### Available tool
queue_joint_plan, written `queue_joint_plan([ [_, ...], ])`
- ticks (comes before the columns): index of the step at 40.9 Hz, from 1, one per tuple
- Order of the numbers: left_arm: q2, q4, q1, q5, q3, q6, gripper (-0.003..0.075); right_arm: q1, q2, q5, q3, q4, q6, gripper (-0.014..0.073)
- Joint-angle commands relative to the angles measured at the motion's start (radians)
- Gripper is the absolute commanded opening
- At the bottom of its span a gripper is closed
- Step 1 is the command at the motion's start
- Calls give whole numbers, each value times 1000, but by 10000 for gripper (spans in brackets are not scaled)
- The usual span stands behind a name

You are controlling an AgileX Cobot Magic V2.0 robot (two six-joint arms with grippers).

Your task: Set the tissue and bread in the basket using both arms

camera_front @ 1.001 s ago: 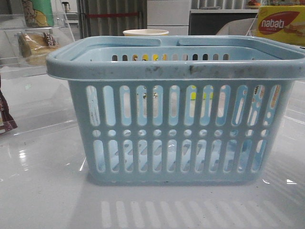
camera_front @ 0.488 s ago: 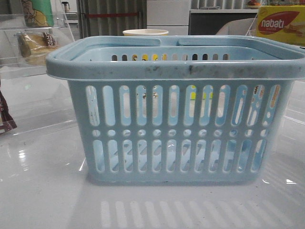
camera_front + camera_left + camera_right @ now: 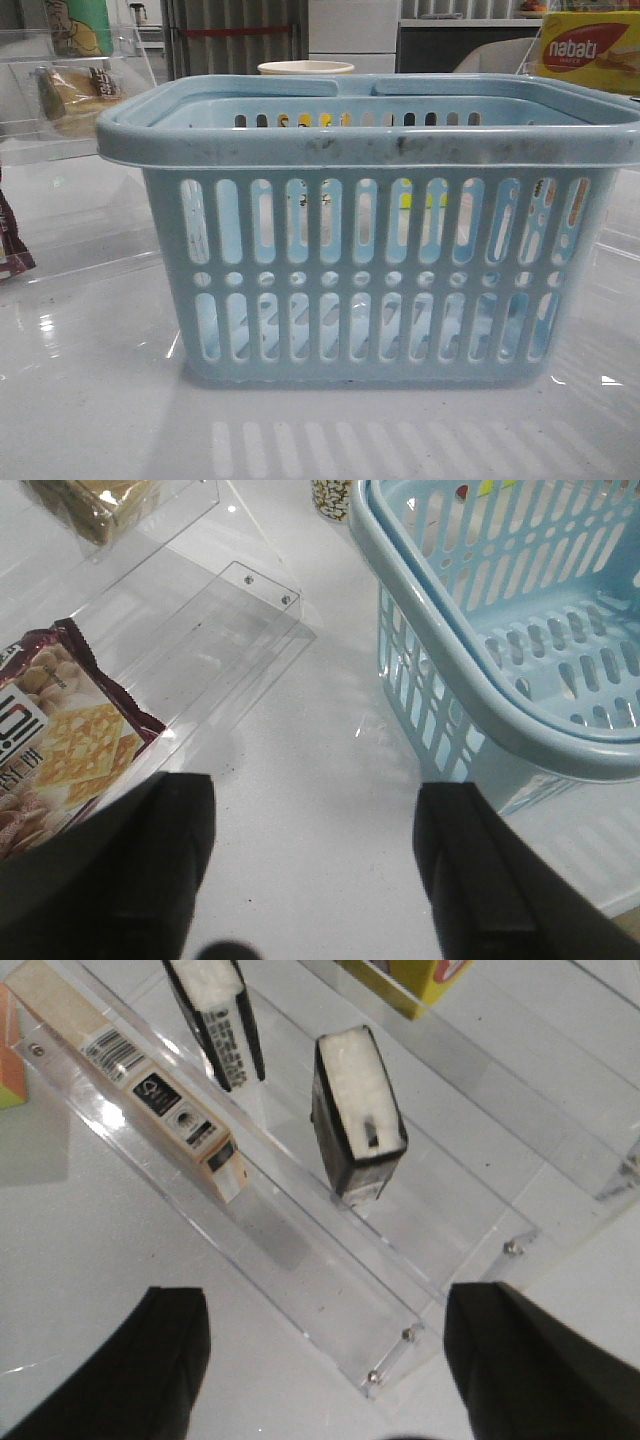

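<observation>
The light-blue basket stands in the middle of the table and looks empty; it also shows in the left wrist view. The bread lies on a clear shelf at the far left, and its edge shows in the left wrist view. My left gripper is open and empty over bare table, between the maroon packet and the basket. Two blackish tissue packs stand on a clear stand, the nearer tissue ahead of my right gripper, the other further off. My right gripper is open and empty.
A maroon cracker packet lies on a clear acrylic stand by my left finger. A beige barcoded box lies beside the tissue packs. A yellow nabati box sits far right. A cup stands behind the basket.
</observation>
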Motion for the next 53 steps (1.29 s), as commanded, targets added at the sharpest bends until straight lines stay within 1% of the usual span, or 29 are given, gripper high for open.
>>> queue_joint_plan([
  [1, -1, -8, -9, -70, -25, 2, 488, -5, 17, -23, -80, -30, 3, 592],
  [13, -1, -8, -9, -70, -25, 2, 488, -8, 129, -60, -123, -87, 3, 592],
  [23, -1, -8, -9, -70, -25, 2, 488, -15, 175, -141, -125, -86, 3, 592],
  [35, -1, -8, -9, -70, -25, 2, 488, -15, 194, -273, -125, -47, 3, 592],
  [41, -1, -8, -9, -68, -25, 2, 488, -20, 203, -301, -125, -47, 3, 592],
  [48, -1, -8, -9, -68, -25, 2, 488, -39, 207, -302, -125, -47, 3, 591],
  [50, -1, -8, -9, -68, -25, 2, 488, -45, 207, -302, -125, -47, 3, 584],
  [53, -1, -8, -9, -68, -25, 2, 488, -48, 207, -292, -125, -47, 3, 527],
])
